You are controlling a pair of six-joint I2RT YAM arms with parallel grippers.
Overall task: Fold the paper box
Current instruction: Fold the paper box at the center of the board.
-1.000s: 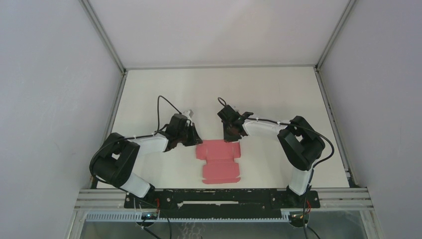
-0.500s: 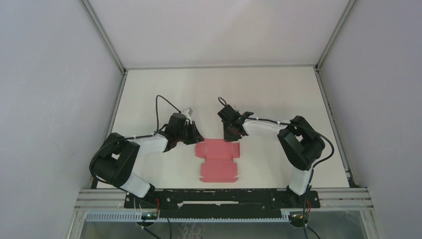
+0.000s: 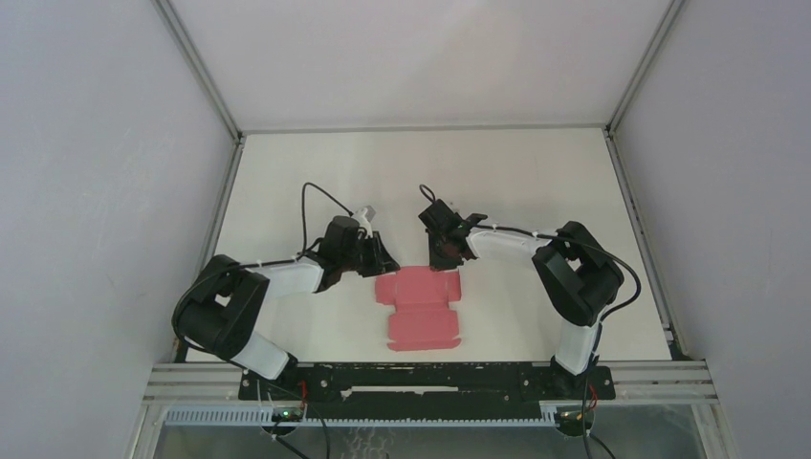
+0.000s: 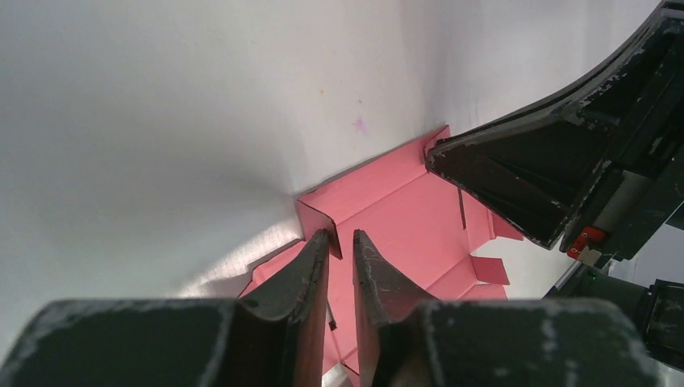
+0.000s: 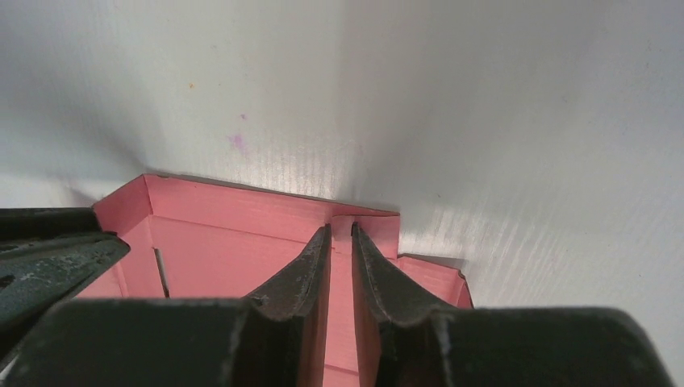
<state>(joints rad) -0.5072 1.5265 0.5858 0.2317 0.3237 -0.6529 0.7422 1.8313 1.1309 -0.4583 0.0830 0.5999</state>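
The pink paper box (image 3: 421, 311) lies mostly flat between the arms, with small side tabs. My left gripper (image 3: 384, 260) is at its far left corner. In the left wrist view the paper box (image 4: 403, 218) has a corner flap (image 4: 319, 216) standing up just past my left gripper (image 4: 340, 235), whose jaws stand a narrow gap apart, with the flap's edge beside the left fingertip. My right gripper (image 3: 442, 260) hovers over the far edge. Seen from the right wrist, the right gripper (image 5: 340, 230) has a thin gap showing only the paper box (image 5: 226, 234) below it.
The white table (image 3: 421, 172) is walled by grey panels on three sides, with metal rails along its edges. The right gripper's black body (image 4: 516, 177) fills the left wrist view's right side. The left finger (image 5: 48, 258) intrudes at the right wrist view's left edge.
The left gripper's jaws have parted slightly and it has shifted a little right toward the box's far left corner. The right arm and the box have barely moved.
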